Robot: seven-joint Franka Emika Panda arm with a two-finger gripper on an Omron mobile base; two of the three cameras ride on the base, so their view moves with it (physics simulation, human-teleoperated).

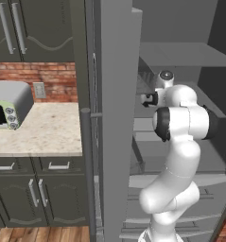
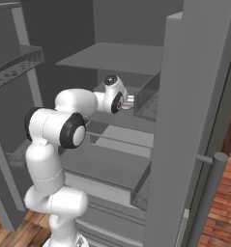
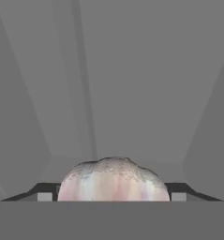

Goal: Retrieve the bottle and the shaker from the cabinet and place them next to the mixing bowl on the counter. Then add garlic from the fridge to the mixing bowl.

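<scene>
The fridge (image 1: 117, 118) stands open, and my arm reaches in over its pale grey shelves (image 2: 112, 166). A garlic (image 3: 113, 180) bulb, whitish with pink streaks, lies on a shelf right in front of the hand. My gripper (image 3: 111, 197) straddles it: one dark fingertip (image 3: 44, 196) sits at its left side and the other at its right, each pressed against the skin. The hand (image 1: 150, 98) points into the middle shelf level (image 2: 129, 101). The bottle, the shaker and the mixing bowl are out of view.
The fridge door (image 2: 184, 120) with its bar handle (image 2: 206, 202) stands open on the arm's left. Beyond it lies the beige counter (image 1: 48, 132) with a toaster oven (image 1: 8, 111), under dark wall cabinets (image 1: 39, 28). A clear door bin (image 2: 148, 103) hangs near the hand.
</scene>
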